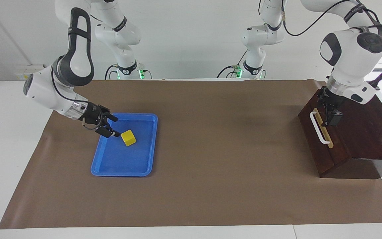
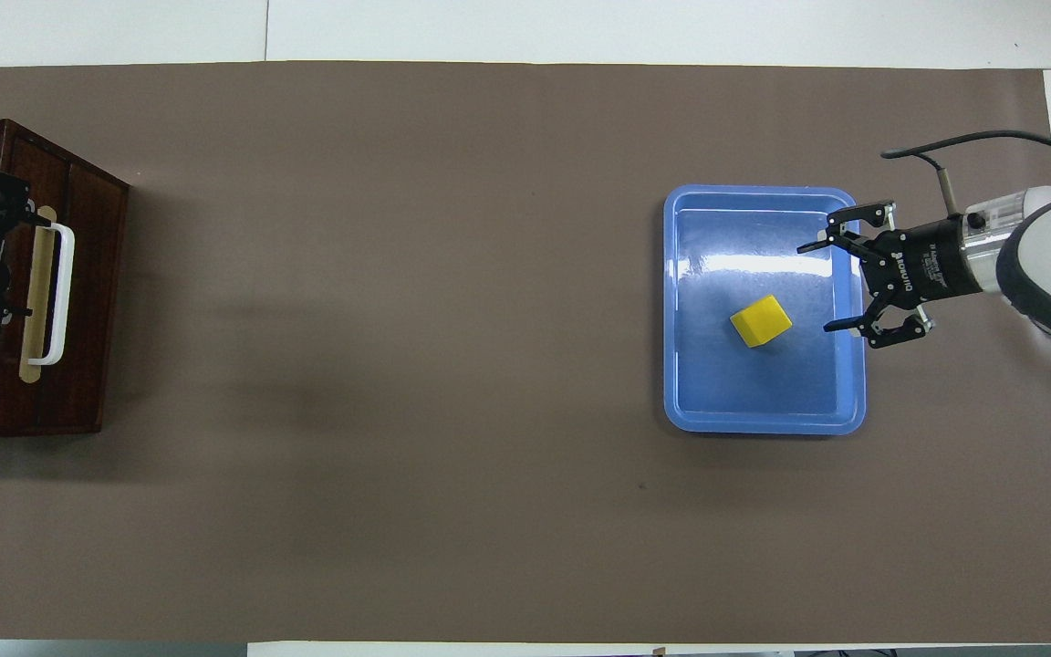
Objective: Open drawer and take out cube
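- Brown paper covers the white desk (image 1: 8, 139), with a plain white wall above the arms' bases.
- At the right arm's end lies a flat blue tray (image 2: 676, 310), and the yellow cube (image 2: 761, 320) sits inside it, near its middle, touching nothing else.
- Right gripper (image 2: 834, 284) hangs over the tray's edge above and to the side of the cube, jaws apart and holding nothing.
- At the left arm's end stands the dark wooden box (image 1: 370, 139); its drawer (image 1: 313, 139) looks pushed in, white handle (image 1: 317, 127) showing on the front.
- Left gripper (image 1: 332, 114) hovers over the box top just beside the handle, jaws apart, gripping nothing.
- Judged from this, the cube is out and the task looks close to done.
- Risk: if the right jaws drop low over the tray rim, a sideways swing could clip it and jolt the cube.
- Risk: the left jaws hang so close to the handle that a careless move could snag it and tug the drawer or shift the box.
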`<control>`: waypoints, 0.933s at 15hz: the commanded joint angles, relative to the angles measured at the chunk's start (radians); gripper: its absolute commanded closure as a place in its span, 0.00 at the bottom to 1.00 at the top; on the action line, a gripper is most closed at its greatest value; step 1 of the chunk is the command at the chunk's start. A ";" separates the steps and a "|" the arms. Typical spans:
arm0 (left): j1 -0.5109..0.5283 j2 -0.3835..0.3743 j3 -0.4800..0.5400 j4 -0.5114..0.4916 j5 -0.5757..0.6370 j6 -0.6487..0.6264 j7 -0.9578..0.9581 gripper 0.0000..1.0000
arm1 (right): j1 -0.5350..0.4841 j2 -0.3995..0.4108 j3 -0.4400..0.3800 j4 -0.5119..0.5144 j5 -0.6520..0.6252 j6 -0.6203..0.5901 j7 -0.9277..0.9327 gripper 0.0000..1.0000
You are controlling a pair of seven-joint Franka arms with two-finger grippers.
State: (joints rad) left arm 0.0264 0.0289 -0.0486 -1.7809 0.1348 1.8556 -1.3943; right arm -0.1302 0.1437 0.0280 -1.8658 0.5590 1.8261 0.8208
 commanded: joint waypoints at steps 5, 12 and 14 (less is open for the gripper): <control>-0.085 -0.081 0.001 -0.009 -0.006 -0.059 0.176 0.00 | -0.002 -0.084 0.007 0.205 -0.338 -0.257 -0.525 0.00; -0.062 -0.129 0.021 0.000 -0.018 -0.131 0.748 0.00 | 0.000 -0.193 0.018 0.243 -0.508 -0.315 -1.014 0.00; -0.045 -0.139 0.021 -0.002 -0.069 -0.139 0.848 0.00 | -0.006 -0.190 0.018 0.269 -0.545 -0.338 -1.133 0.00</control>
State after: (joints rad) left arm -0.0362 -0.0853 -0.0286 -1.7779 0.1114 1.7438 -0.6621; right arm -0.1246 -0.0538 0.0365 -1.6287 0.0580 1.5189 -0.2062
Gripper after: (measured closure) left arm 0.000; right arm 0.000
